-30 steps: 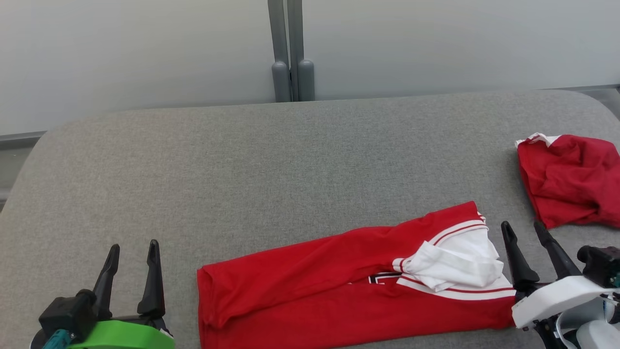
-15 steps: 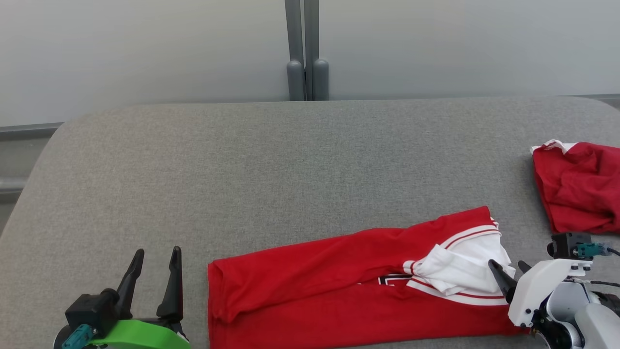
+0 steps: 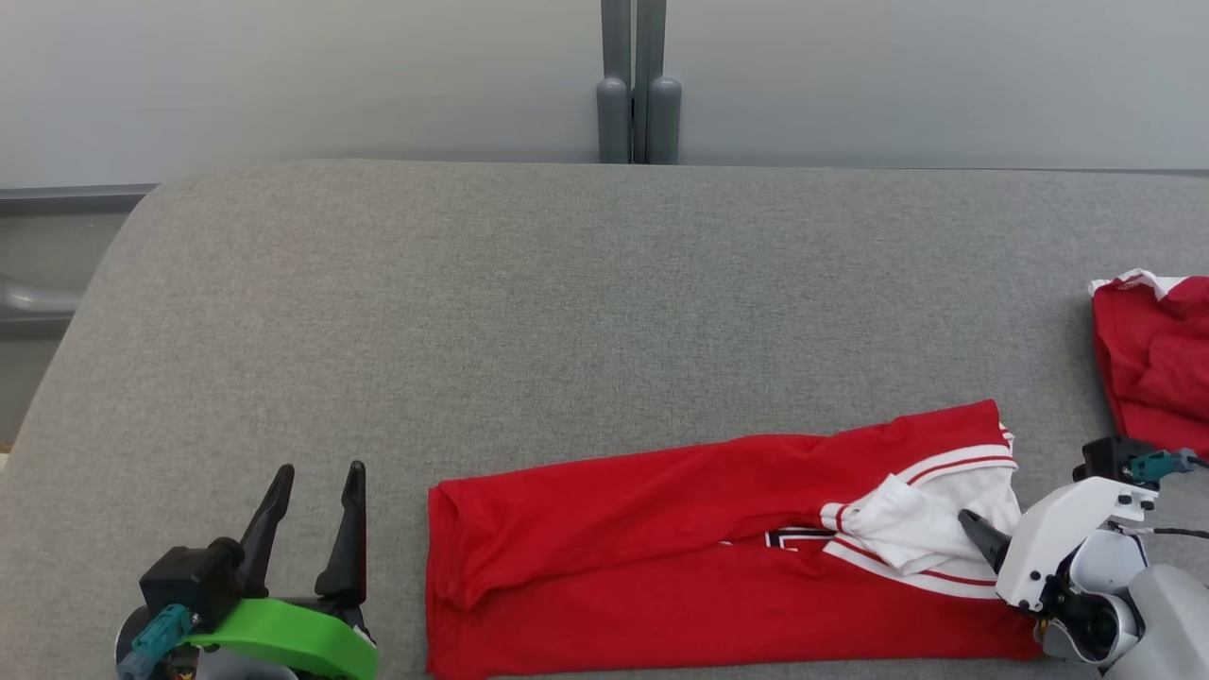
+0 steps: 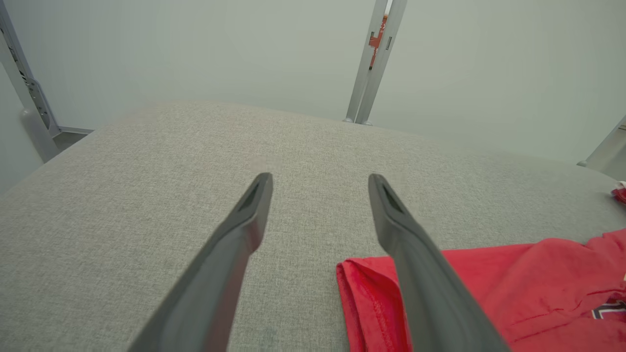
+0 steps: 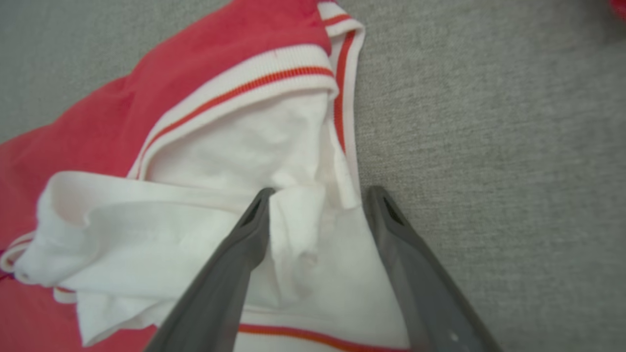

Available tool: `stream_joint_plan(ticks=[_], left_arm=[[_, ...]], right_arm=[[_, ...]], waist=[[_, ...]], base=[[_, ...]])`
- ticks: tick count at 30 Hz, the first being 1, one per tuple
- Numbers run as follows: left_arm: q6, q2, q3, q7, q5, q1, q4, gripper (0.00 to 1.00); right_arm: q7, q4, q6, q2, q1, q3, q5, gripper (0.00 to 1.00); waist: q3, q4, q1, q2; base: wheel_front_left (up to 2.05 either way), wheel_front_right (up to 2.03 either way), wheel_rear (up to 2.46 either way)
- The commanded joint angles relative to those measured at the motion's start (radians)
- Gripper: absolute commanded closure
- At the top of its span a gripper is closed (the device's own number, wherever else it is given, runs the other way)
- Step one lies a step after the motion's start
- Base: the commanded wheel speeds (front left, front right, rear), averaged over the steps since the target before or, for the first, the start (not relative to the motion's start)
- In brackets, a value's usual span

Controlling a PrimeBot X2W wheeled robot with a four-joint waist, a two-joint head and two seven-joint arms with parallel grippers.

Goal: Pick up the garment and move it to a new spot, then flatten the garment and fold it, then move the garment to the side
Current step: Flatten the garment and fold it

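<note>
The red jersey (image 3: 661, 557) lies folded into a long band on the grey table (image 3: 567, 312), near its front edge, with a bunched white sleeve (image 3: 921, 529) and red-striped trim at its right end. My right gripper (image 3: 992, 524) tilts down onto that sleeve. In the right wrist view it (image 5: 320, 191) is open, its fingertips straddling a fold of the white sleeve (image 5: 220, 161). My left gripper (image 3: 319, 469) stands open left of the jersey's left end and touches nothing. In the left wrist view the left gripper (image 4: 319, 180) frames bare table, with the jersey's red corner (image 4: 528, 288) at its right.
A smaller rumpled red garment (image 3: 1157, 359) lies at the table's right side, beyond the right arm. A pair of grey posts (image 3: 638, 94) stands behind the table against a pale wall. The table's rounded left corner (image 3: 104, 283) drops away at the left.
The head camera has shifted, sliding the scene rightward. My right gripper has swung from beside the jersey's right end, fingers up, down onto the white sleeve. The left gripper has held still.
</note>
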Motion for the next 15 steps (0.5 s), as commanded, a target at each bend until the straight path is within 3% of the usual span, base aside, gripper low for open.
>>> stream_joint_plan(ticks=[1,2,9,15], left_arm=[[-0.003,0.002,0.001,0.001,-0.002,-0.016,0.003,0.0],[-0.003,0.0,0.001,0.0,-0.003,-0.017,0.005,0.0],[0.003,-0.009,-0.002,-0.002,-0.007,-0.006,0.02,0.0],[0.003,-0.021,-0.002,-0.006,-0.007,0.005,0.025,0.0]], right_arm=[[0.025,0.023,0.0,0.031,0.019,0.028,0.019,0.67],[0.019,0.015,0.001,0.031,0.016,0.034,0.031,1.0],[-0.005,-0.034,0.0,-0.006,-0.023,0.065,0.075,1.0],[-0.048,-0.07,-0.001,-0.108,-0.043,0.029,0.063,1.0]], waist=[[0.006,0.009,0.0,0.0],[0.006,0.011,0.0,0.0],[-0.016,0.0,0.0,0.0],[-0.027,-0.022,0.0,0.0]], base=[[0.0,0.0,0.0],[0.0,0.0,0.0],[0.0,0.0,0.0],[0.0,0.0,0.0]])
